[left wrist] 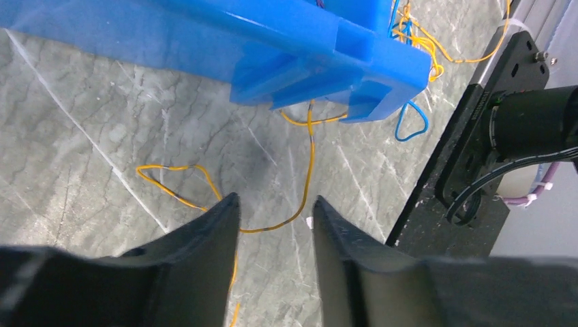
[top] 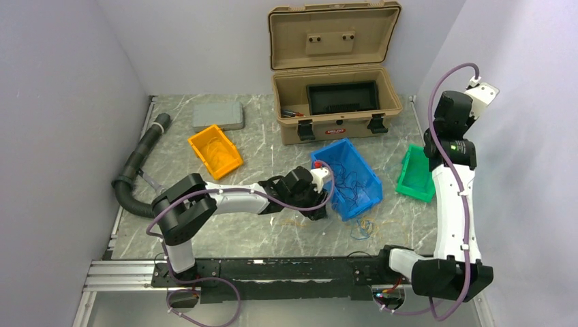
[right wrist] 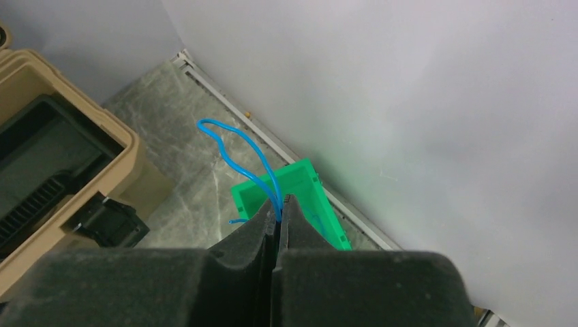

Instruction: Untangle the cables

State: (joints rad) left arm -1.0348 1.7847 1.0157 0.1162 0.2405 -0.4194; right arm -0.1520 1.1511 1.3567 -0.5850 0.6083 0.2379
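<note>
Left arm [top: 232, 199] stretched low to the blue bin [top: 367, 167]; left gripper [left wrist: 275, 201] half open, empty, above a yellow cable [left wrist: 310, 170] on the table. Right arm [top: 451, 197] raised over the green bin [top: 403, 178]; only its wrist view shows the right gripper [right wrist: 278, 201] pinching a blue cable [right wrist: 235, 139]. Top view: tangled cables [top: 347, 180] inside the blue bin.

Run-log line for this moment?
left end effector: open over orange-yellow cable | right end effector: shut on blue cable | blue bin: tangled cables inside
</note>
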